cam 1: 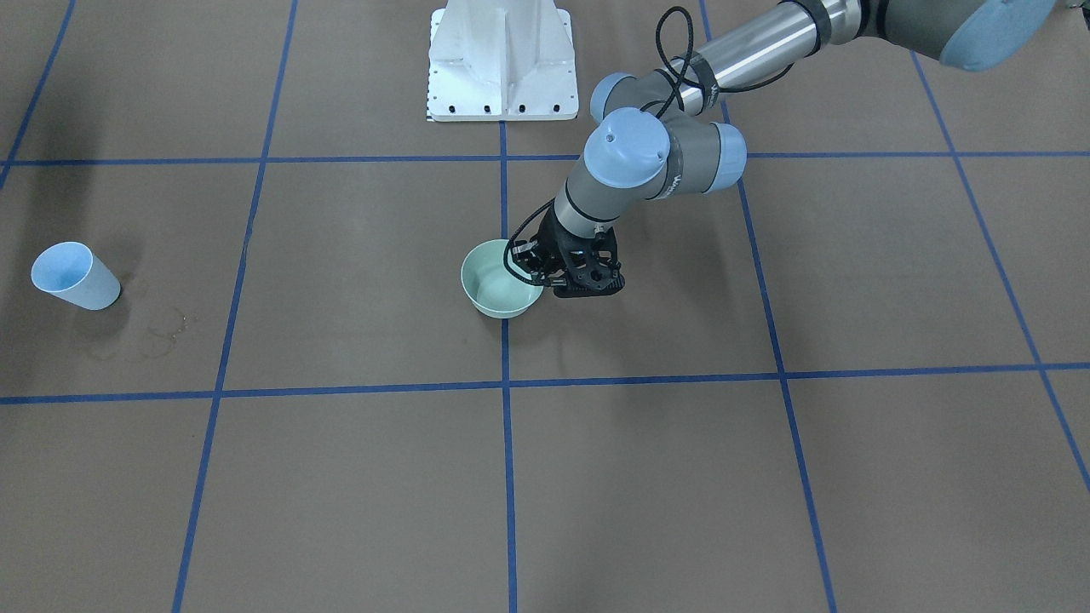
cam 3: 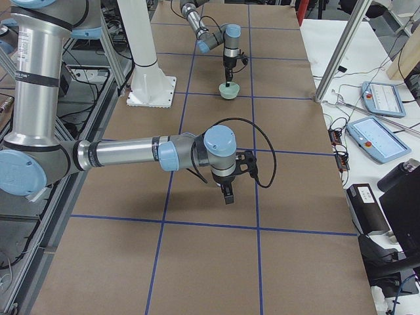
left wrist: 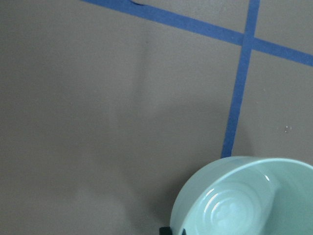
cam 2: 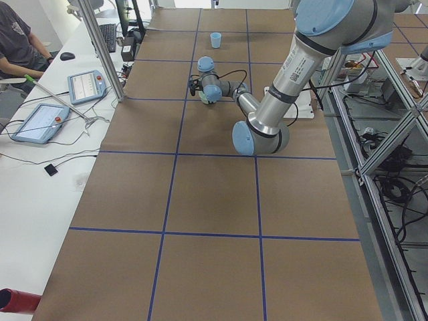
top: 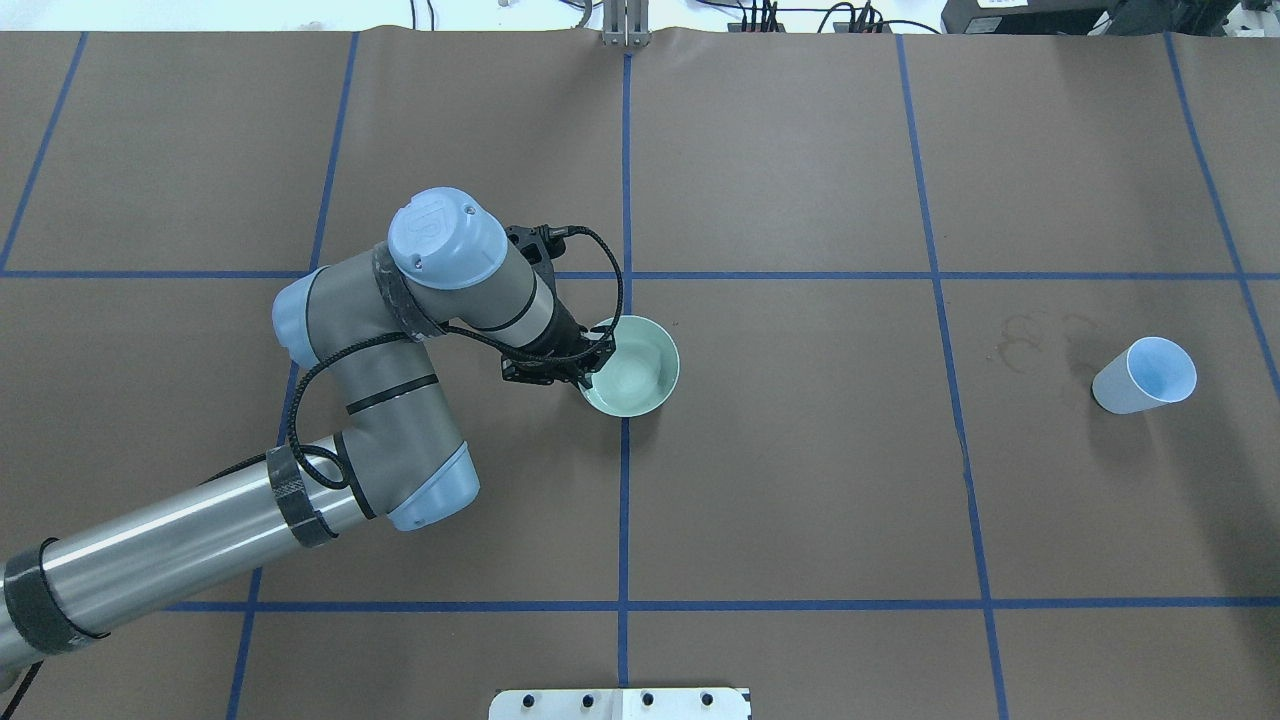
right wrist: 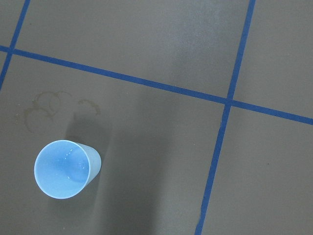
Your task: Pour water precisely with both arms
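A pale green bowl stands at the table's middle, also in the front view and the left wrist view. My left gripper points down at its rim, fingers straddling the rim and shut on it. A light blue cup stands upright far to my right, and the right wrist view looks down into it. Faint white glints of water show at its bottom. My right gripper shows only in the right side view, hanging well above the table. I cannot tell if it is open.
The white ribbed pedestal stands at the robot's base. Dried ring stains mark the brown paper beside the cup. Blue tape lines grid the table. An operator and control tablets are beyond the far edge.
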Controlling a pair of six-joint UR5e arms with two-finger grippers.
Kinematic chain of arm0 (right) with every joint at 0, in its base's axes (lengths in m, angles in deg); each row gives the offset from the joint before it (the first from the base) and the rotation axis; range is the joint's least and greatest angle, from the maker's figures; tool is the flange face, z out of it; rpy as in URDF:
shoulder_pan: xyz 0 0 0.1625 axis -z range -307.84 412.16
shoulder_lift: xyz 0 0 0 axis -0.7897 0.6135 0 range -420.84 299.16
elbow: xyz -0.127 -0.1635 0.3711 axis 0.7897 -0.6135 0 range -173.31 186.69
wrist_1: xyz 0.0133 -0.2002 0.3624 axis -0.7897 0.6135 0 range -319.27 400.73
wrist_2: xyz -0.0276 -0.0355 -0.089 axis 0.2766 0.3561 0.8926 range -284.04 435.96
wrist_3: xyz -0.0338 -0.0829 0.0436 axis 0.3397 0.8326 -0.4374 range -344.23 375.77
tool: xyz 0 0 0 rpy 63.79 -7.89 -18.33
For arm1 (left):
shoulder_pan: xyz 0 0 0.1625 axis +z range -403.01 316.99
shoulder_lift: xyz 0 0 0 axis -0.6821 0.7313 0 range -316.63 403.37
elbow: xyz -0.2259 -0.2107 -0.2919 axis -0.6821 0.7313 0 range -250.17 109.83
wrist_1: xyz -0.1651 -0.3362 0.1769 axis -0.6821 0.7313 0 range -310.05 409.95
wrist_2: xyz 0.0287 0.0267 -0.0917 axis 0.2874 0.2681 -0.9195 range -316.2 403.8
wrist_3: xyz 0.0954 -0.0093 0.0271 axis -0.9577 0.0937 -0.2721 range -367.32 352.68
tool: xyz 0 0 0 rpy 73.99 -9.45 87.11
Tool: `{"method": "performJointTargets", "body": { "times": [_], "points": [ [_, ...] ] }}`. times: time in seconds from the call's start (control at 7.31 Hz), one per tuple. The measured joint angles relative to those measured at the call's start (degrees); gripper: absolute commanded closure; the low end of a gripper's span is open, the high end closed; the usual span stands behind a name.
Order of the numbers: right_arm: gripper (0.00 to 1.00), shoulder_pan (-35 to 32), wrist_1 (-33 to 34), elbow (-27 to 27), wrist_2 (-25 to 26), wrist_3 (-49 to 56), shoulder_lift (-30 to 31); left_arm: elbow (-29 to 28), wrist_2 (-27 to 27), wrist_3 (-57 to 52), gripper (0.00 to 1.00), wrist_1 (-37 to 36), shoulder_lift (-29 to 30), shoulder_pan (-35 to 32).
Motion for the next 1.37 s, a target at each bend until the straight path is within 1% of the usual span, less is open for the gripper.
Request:
{"method": "performJointTargets", "body": {
  "times": [0.41, 0.55, 0.68, 0.82, 0.96, 1.09, 1.23, 1.37],
  "points": [
    [0.00, 0.03, 0.03, 0.00, 0.00, 0.00, 0.00, 0.03, -0.06, 0.00, 1.00, 0.00, -0.15, -0.04],
    [0.00, 0.04, 0.03, -0.01, 0.00, 0.00, 0.00, 0.01, -0.06, 0.00, 0.85, 0.00, -0.24, -0.04],
    [0.00, 0.05, 0.03, -0.05, 0.00, 0.00, 0.00, 0.00, -0.07, 0.00, 0.61, 0.00, -0.35, -0.04],
    [0.00, 0.05, 0.01, -0.07, 0.00, 0.02, -0.02, -0.01, -0.07, 0.00, 0.26, 0.00, -0.45, -0.04],
    [0.00, 0.06, -0.02, -0.08, 0.00, 0.06, -0.05, 0.04, -0.07, 0.00, 0.18, 0.00, -0.49, -0.04],
    [0.00, 0.12, -0.10, -0.07, 0.02, 0.07, -0.08, 0.33, -0.09, 0.02, 0.12, 0.00, -0.48, -0.07],
    [0.00, 0.33, -0.69, -0.06, 0.05, 0.01, -0.08, 1.41, -0.22, 0.08, 0.11, -0.02, -0.44, -0.28],
    [0.00, 0.94, -2.15, -0.06, 0.07, -0.99, -0.09, 3.82, -0.48, 0.13, 0.11, -0.66, -0.63, -0.83]
  ]
}}
